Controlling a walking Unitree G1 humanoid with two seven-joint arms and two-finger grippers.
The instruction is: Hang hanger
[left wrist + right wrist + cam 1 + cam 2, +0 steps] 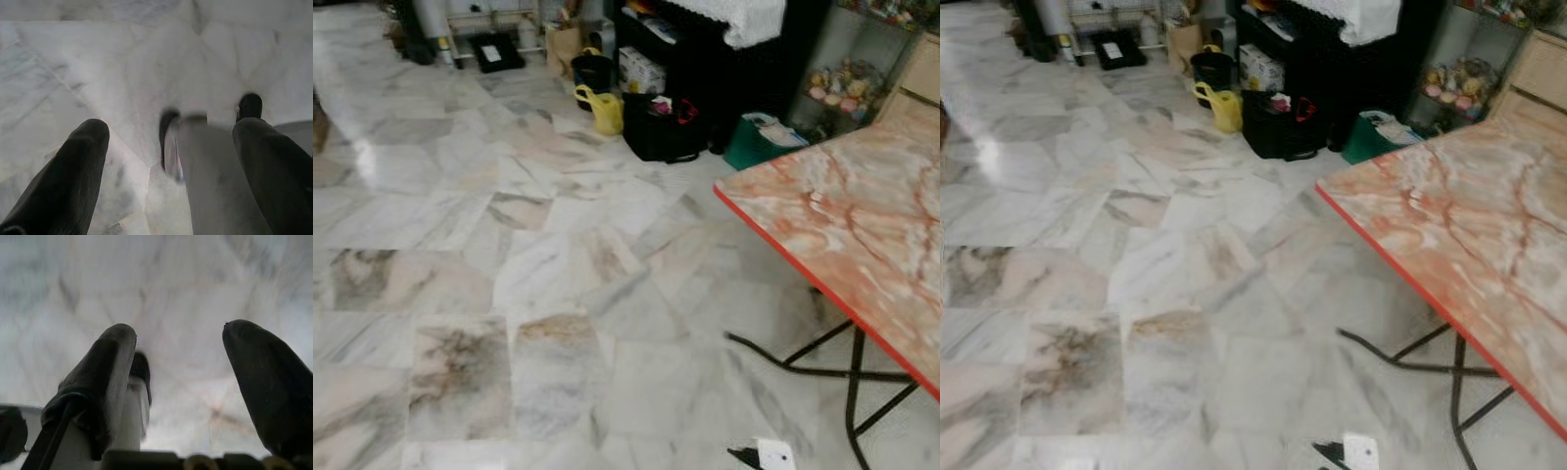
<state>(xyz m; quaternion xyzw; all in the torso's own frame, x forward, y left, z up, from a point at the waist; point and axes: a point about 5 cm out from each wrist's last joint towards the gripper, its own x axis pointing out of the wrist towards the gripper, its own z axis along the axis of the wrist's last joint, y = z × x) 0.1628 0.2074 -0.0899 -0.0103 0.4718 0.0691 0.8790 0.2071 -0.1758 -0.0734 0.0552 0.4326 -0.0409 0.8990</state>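
Left eye view takes in a wide sweep of pale marble floor [509, 255], glossy, with a bright glare patch on the robot's left. On the right, the corner of a tabletop [862, 215] with a pink-and-orange marbled surface and a red edge juts into the scene, standing on thin black metal legs [852, 377]. Beneath it in the view, near the bottom edge, a small white part of the robot itself with a black piece beside it [766, 455] shows; which part it is I cannot tell.

Farther back, against dark furniture, there's a yellow watering can [604, 110], a black bag [661, 129] just beside it, a black bucket [592, 70] behind the can, and a green box [756, 142] to the right of the bag.

Left wrist view looks straight down at the floor: the left end effector [171, 142] has its two black fingers spread apart, nothing between them but the robot's own grey leg and dark foot, blurred.

Right wrist view gives the same story: the right end effector [178, 362] hangs over the marble with fingers parted, holding nothing.

As for the hanger, I can't make one out anywhere among the things on the floor or on the tabletop.
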